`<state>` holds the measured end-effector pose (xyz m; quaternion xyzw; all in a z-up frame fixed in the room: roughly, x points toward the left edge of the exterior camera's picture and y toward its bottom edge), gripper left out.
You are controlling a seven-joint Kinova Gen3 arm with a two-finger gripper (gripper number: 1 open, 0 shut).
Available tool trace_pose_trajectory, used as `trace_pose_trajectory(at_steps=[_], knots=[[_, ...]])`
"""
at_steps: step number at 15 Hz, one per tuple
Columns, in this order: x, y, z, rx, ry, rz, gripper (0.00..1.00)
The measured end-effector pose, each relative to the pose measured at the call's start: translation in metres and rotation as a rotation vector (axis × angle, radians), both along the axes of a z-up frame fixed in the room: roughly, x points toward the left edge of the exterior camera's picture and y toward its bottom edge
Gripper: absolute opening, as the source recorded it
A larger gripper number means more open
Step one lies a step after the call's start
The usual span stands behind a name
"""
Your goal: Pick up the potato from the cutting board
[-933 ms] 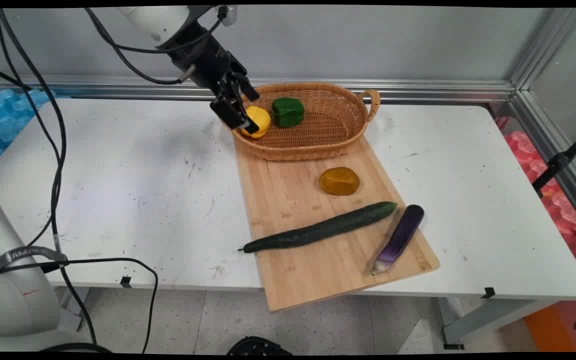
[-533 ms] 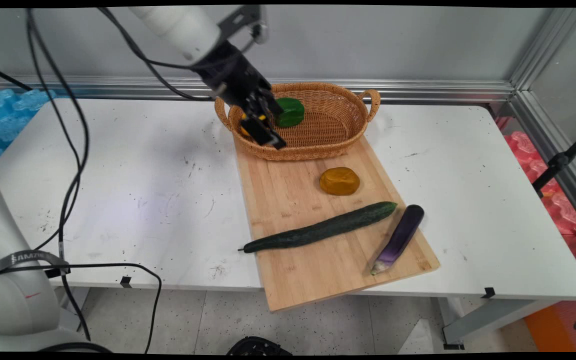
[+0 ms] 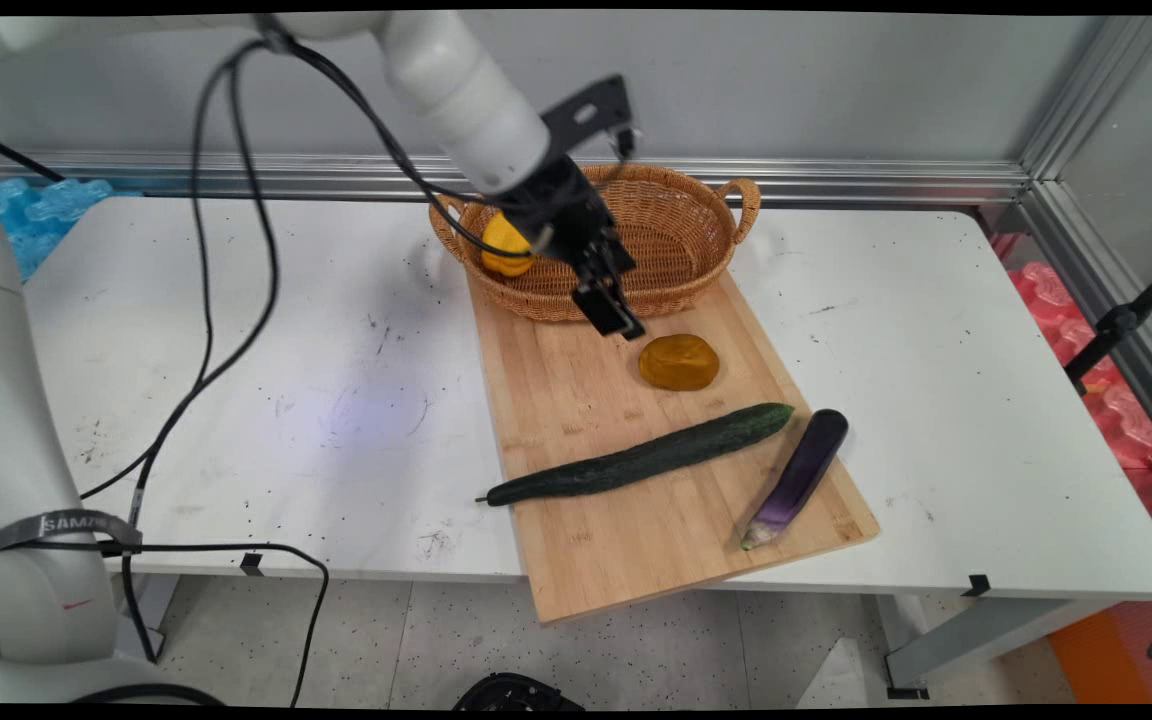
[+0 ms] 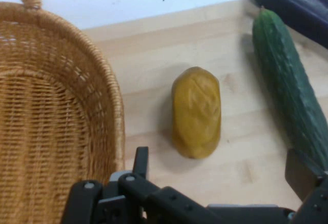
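We see our tool open and empty, well above the board. The brown potato lies at its four o'clock, beside the basket. We should centre over it.

Bright even light, soft shadows

The white arm is seen reaching in from the upper left and slanting down towards the right and the near side, with black cables hung from it in loops. The black gripper is carried at its lower end, pointed downward and slightly to the right. In the hand view the two fingers are shown spread well apart, with nothing held between them.
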<state>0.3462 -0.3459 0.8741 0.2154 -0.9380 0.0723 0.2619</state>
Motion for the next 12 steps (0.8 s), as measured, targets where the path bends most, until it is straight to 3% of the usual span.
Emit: trace_pose_trajectory(at_steps=[12], knots=[[-0.068, -0.033, -0.075, 0.04, -0.061, -0.002, 1.0]])
